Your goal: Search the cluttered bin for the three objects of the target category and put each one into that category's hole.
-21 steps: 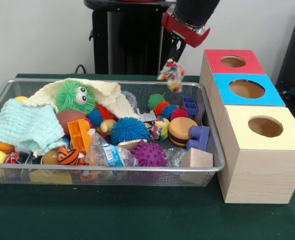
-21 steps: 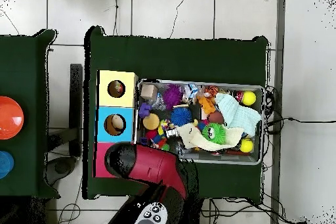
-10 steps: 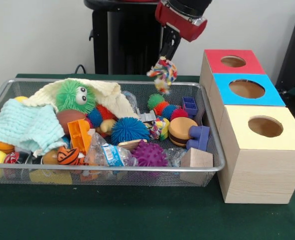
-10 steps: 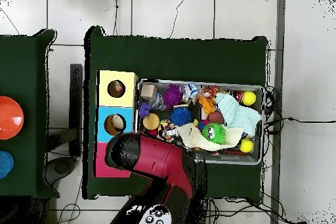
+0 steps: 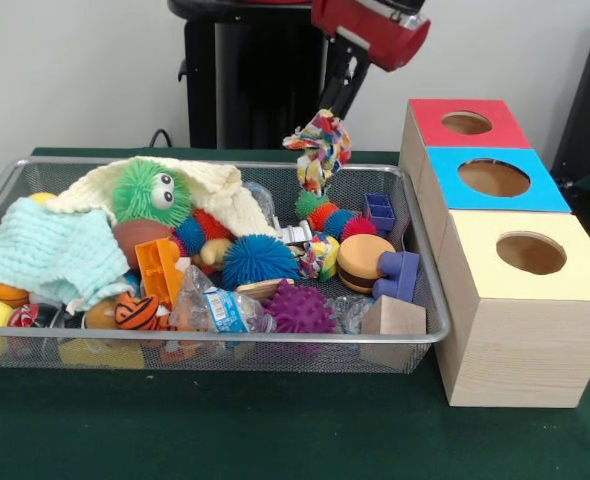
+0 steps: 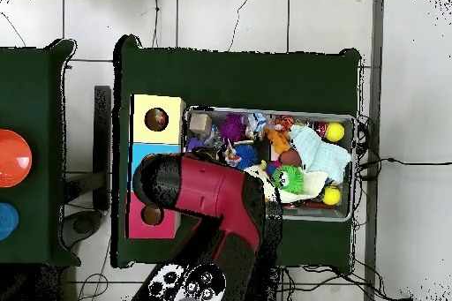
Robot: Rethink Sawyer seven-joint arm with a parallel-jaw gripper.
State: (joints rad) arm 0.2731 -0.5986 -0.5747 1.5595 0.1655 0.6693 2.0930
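A knotted rope toy in many colours hangs above the back right part of the wire bin. My gripper comes down from the top edge and is shut on the toy's upper end. To the right stand three wooden boxes in a row, each with a round hole: red top, blue top, yellow top. In the overhead view the red arm hides the gripper, part of the toy and most of the blue box; the yellow box and red box show.
The bin holds several toys: a green fuzzy ball with eyes, a blue spiky ball, a purple spiky ball, a toy burger, a wooden block and a pale green cloth.
The arm has risen, carrying the rope toy, which now dangles over the bin's back edge.
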